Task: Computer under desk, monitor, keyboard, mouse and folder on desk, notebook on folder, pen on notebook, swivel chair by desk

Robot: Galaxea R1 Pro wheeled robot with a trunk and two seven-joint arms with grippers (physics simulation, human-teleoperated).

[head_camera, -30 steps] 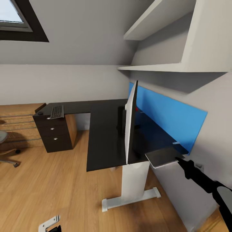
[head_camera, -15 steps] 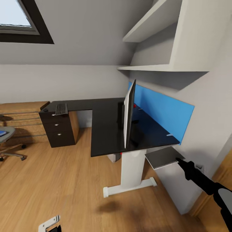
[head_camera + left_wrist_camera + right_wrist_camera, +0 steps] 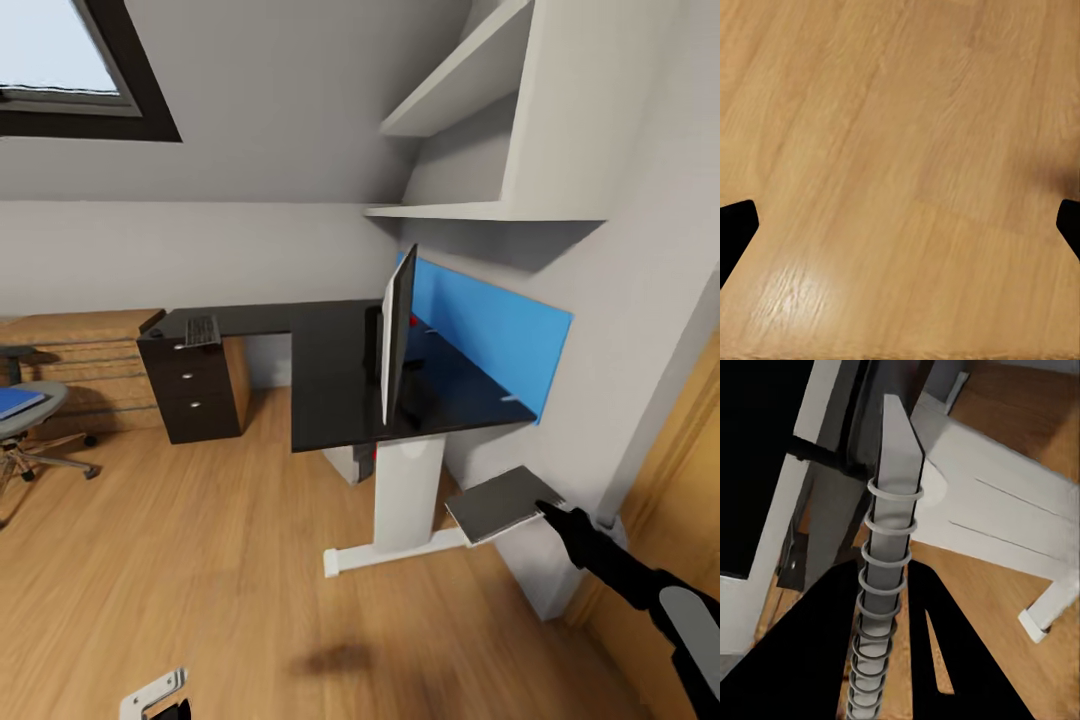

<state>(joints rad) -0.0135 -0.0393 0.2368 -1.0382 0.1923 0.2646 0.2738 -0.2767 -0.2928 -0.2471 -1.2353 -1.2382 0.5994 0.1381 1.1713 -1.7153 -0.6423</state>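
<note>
My right gripper (image 3: 553, 512) is shut on the dark grey notebook (image 3: 498, 503), holding it flat in the air beside the desk's white leg (image 3: 407, 490). In the right wrist view the notebook (image 3: 896, 502) stands edge-on, its wire spiral between the black fingers (image 3: 817, 660). The black desk (image 3: 340, 385) carries the monitor (image 3: 396, 340), seen edge-on before the blue panel (image 3: 485, 335). The keyboard (image 3: 202, 330) lies on the black drawer unit (image 3: 195, 385). At far left the swivel chair (image 3: 25, 435) holds the blue folder (image 3: 15, 402). My left gripper (image 3: 900, 232) is open over bare floor.
White wall shelves (image 3: 470, 210) hang above the desk's right end. A pale box that may be the computer (image 3: 352, 462) sits under the desk. Low wooden shelving (image 3: 80, 355) lines the left wall. A skylight (image 3: 70, 70) is at upper left. Wood floor (image 3: 220, 560) spreads before me.
The whole view has pulled back and turned, so the desk looks smaller and the chair with the folder has come into view. The notebook stays in my right gripper.
</note>
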